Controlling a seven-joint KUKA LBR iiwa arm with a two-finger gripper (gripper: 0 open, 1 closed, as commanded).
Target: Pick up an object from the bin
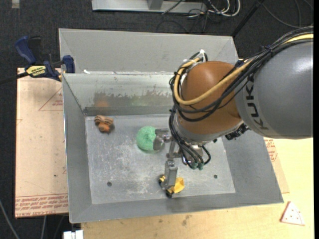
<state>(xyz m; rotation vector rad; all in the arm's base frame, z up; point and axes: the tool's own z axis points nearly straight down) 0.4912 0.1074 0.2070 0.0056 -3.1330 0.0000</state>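
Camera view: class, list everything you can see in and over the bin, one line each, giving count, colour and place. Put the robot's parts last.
bin: one, grey metal, middle of the view
green rounded lump: one, green, middle of the bin floor, just left of the robot's wrist
small brown thing: one, brown and orange, back left of the floor, near the back wall
small yellow thing: one, yellow, front of the floor, right beside the gripper's tip; contact cannot be told
arm: one, grey, reaching in from the right
orange cover: one, orange-brown, on the wrist, with cables round it
gripper: one, metal, pointing down at the front of the floor
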